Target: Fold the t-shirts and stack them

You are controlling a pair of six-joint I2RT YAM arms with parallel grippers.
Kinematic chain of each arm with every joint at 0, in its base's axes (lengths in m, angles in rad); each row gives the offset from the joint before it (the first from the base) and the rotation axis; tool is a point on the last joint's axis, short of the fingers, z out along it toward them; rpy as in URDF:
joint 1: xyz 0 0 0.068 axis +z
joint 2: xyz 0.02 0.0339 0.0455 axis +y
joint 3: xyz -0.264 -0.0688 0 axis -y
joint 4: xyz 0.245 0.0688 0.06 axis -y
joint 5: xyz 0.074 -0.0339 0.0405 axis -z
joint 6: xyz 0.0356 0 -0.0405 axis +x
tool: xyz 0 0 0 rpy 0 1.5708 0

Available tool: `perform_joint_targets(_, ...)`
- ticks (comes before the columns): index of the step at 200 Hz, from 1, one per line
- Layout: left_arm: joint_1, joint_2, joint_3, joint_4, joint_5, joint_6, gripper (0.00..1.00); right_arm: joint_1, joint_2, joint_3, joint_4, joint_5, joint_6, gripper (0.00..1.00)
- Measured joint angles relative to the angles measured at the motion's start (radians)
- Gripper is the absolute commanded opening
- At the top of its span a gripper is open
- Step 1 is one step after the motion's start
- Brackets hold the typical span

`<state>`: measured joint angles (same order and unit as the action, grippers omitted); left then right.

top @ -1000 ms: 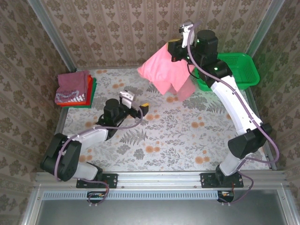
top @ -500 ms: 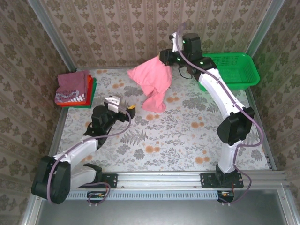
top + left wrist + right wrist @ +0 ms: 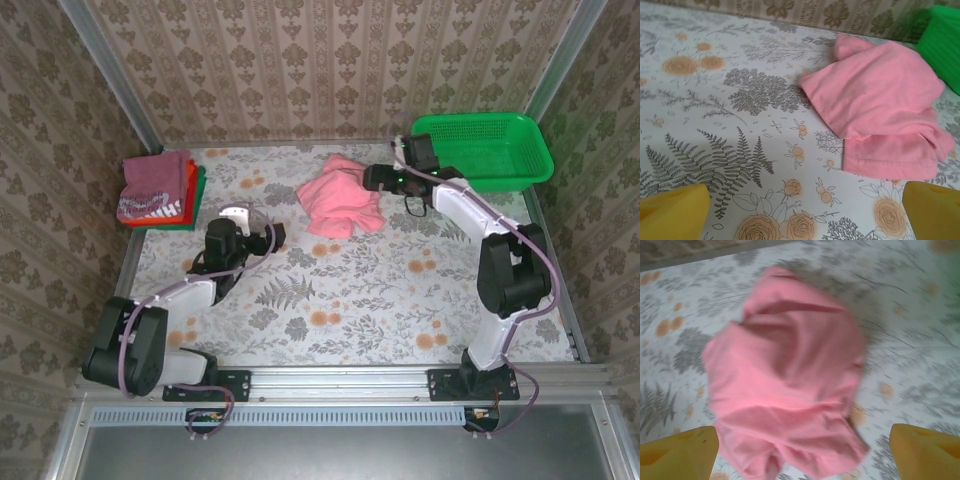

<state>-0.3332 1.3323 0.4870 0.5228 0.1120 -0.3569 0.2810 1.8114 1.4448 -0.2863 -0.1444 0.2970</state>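
Top external view, near edge: both arms reach out from the near rail over the floral bench (image 3: 350, 300).
Left hand (image 3: 276, 237): low over the bench, left of centre, aimed toward the pink cloth and well apart from it. In the left wrist view its yellow fingertips (image 3: 672, 210) stand at the two lower corners with nothing between them, so it is spread wide and empty.
Salmon-pink t-shirt (image 3: 340, 197): lies in a crumpled heap on the bench beyond centre, between the two hands. It is doubled over itself with a hem edge on the near side. Collar and sleeves cannot be made out.
Right hand (image 3: 369, 178): low, just beside the heap's right edge. The right wrist view is blurred but shows the fingers far apart with the cloth ahead of them, not gripped. It is spread and holds nothing.
Folded stack (image 3: 155, 190): far left corner, maroon with white print on top, red-orange and green edges beneath, well apart from the heap.
Green basket (image 3: 470, 119): far right corner, behind the right arm.
Assessment: the heap must be spread flat before any fold.
Risk, blind pinch: with the cloth doubled over, a grasp may take several layers at once, and the shirt would lift as a bundle.
Risk, uneven pull: the hands start at unequal distances, so one tugging first could drag the cloth sideways.
Risk, basket: a wide swing by the right arm could strike its rim.
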Motion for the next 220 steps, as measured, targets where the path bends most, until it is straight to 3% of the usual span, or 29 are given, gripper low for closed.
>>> perform_joint_targets(43,0.021,0.029,0.009,-0.003,-0.038,-0.108,1.0,0.199,0.106,0.085,0.019,0.087,-0.148,0.79)
perform_joint_targets(81,0.022,0.028,0.012,-0.022,-0.05,-0.13,1.0,0.24,0.304,0.204,-0.011,0.125,-0.203,0.65)
perform_joint_targets(100,0.026,0.028,0.012,-0.023,-0.05,-0.138,1.0,0.234,0.386,0.259,-0.045,0.145,-0.217,0.49)
perform_joint_targets(133,0.027,0.028,0.012,-0.023,-0.054,-0.142,1.0,0.223,0.44,0.303,-0.095,0.162,-0.237,0.0)
perform_joint_targets(184,0.027,0.05,0.019,-0.022,-0.053,-0.146,1.0,0.206,0.306,0.268,-0.098,0.152,-0.237,0.0)
perform_joint_targets(220,0.027,0.073,0.033,-0.015,-0.046,-0.151,1.0,0.158,0.115,0.265,-0.056,0.049,-0.186,0.0)
